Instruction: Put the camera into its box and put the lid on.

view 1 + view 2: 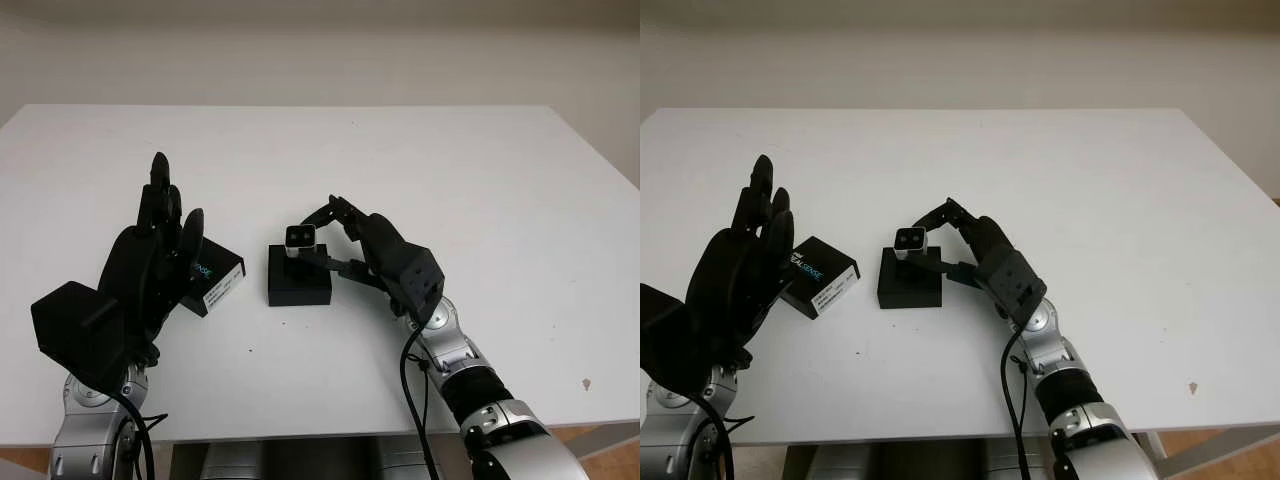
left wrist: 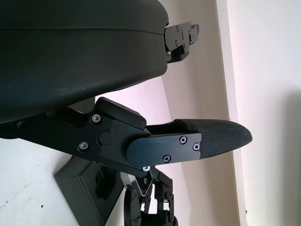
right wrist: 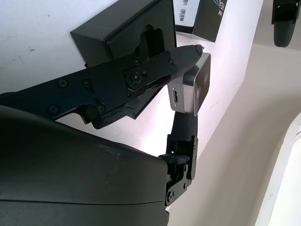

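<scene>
A small silver camera (image 1: 300, 238) with a dark lens face is pinched in my right hand (image 1: 322, 240), just above the far edge of the open black box (image 1: 299, 283) at the table's middle. In the right wrist view the camera (image 3: 190, 89) sits between the fingers (image 3: 141, 80), over the box (image 3: 117, 33) with its cut-out insert. The black lid (image 1: 215, 278), bearing a white label, lies to the box's left. My left hand (image 1: 160, 240) is raised upright over the lid's left end, open, holding nothing.
The white table (image 1: 450, 180) stretches wide around the box. Its front edge runs near my arms. A small dark speck (image 1: 587, 383) marks the right front.
</scene>
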`<state>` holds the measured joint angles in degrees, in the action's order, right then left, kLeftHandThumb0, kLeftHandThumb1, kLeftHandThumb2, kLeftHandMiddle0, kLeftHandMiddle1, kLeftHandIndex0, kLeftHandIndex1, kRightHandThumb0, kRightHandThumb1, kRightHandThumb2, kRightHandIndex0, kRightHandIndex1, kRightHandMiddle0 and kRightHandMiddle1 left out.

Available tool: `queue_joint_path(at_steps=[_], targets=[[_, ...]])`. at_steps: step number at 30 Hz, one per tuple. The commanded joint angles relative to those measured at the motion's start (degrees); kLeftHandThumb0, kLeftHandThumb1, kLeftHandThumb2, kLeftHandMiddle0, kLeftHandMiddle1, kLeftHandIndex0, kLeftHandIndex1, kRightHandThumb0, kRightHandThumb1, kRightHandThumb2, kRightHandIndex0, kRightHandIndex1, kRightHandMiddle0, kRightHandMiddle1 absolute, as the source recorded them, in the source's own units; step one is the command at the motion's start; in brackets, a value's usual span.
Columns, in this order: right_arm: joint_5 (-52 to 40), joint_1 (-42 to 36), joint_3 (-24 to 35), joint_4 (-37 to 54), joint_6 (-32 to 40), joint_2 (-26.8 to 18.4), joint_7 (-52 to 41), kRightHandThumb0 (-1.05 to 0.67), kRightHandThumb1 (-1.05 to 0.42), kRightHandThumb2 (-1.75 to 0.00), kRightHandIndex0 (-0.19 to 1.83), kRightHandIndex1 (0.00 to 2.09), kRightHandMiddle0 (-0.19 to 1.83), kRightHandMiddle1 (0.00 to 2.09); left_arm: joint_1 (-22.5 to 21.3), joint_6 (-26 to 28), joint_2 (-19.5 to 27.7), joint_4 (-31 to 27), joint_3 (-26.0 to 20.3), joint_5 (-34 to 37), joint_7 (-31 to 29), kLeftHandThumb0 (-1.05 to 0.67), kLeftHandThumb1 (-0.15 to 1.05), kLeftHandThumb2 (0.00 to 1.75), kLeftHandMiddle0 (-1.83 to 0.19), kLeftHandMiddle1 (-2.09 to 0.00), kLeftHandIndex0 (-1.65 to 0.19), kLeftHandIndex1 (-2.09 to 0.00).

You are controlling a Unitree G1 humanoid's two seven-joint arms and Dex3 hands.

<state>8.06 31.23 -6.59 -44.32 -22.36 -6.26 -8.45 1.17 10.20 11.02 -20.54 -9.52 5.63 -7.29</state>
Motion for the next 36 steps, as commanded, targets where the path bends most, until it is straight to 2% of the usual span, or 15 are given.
queue_joint_path(at_steps=[1,17,36], targets=[[0.3,-0.2,-0.2,1.3,0.1,-0.9,-0.5,-0.51,-1.05,-0.14,0.03,0.06,0.31,1.59,0.5,-0.2,0.2,-0.8,-0.1,0.1,-0.1,-0.83,1.05,0.55,0.19,0.00,0.19,0.00],[1.5,-0.8,-1.1,1.6,0.7,-2.0,-3.6,-0.51,-1.05,-0.13,0.04,0.06,0.36,1.53,0.3,0.8,0.1,-1.2,0.0,0.1,0.2,-0.83,1.05,0.54,0.19,0.00,0.19,0.00],[1.5,-0.6,-1.1,-0.5,0.7,-0.3,-2.4,-0.53,-1.05,-0.14,0.04,0.06,0.34,1.55,0.2,0.0,0.2,-0.6,0.0,0.0,-0.1,-0.85,1.05,0.53,0.19,0.00,0.19,0.00]])
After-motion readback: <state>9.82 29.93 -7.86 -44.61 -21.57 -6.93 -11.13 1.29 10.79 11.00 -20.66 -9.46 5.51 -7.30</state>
